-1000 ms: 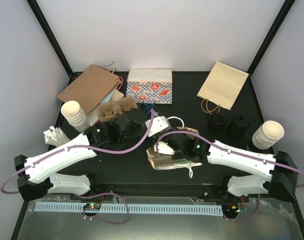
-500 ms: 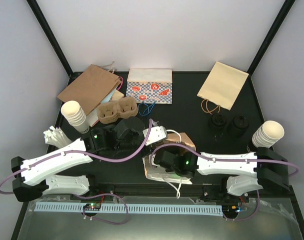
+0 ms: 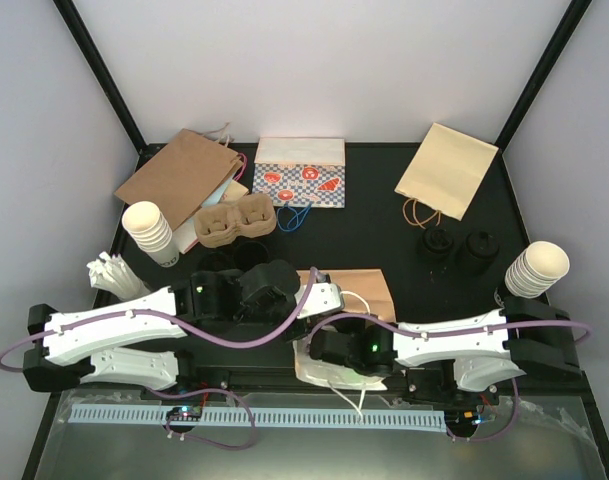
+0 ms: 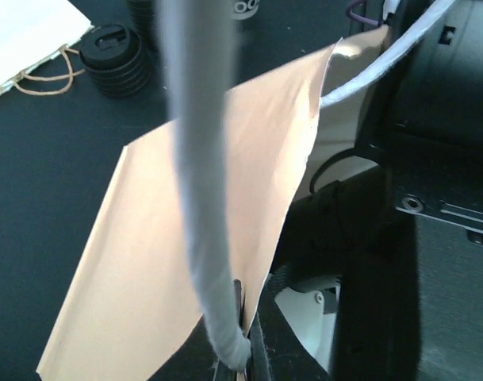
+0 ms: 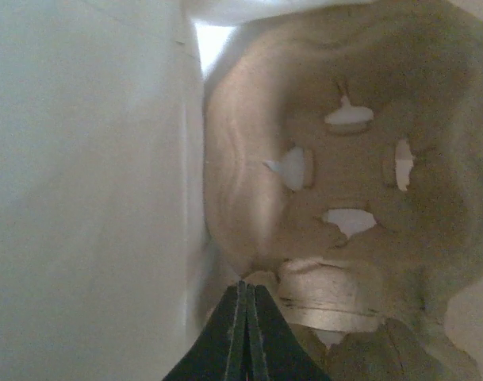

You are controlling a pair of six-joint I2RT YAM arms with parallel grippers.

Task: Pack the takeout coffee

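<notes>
Brown paper bag (image 3: pixel 179 172) at the surface's back left, patterned bag (image 3: pixel 300 172) beside it, tan bag (image 3: pixel 446 170) back right, white paper cup stack (image 3: pixel 149 228) far left, another stack (image 3: pixel 537 268) far right.

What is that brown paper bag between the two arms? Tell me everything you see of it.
The brown paper bag is tan paper, creased, with white cord handles; a whitish part shows at its near end. It lies slanted, partly lifted, front and centre. The left gripper pinches the bag's paper rim beside one cord handle. The right gripper, shut, is inside the bag, at a pulp cup carrier; whether it grips is unclear.
</notes>
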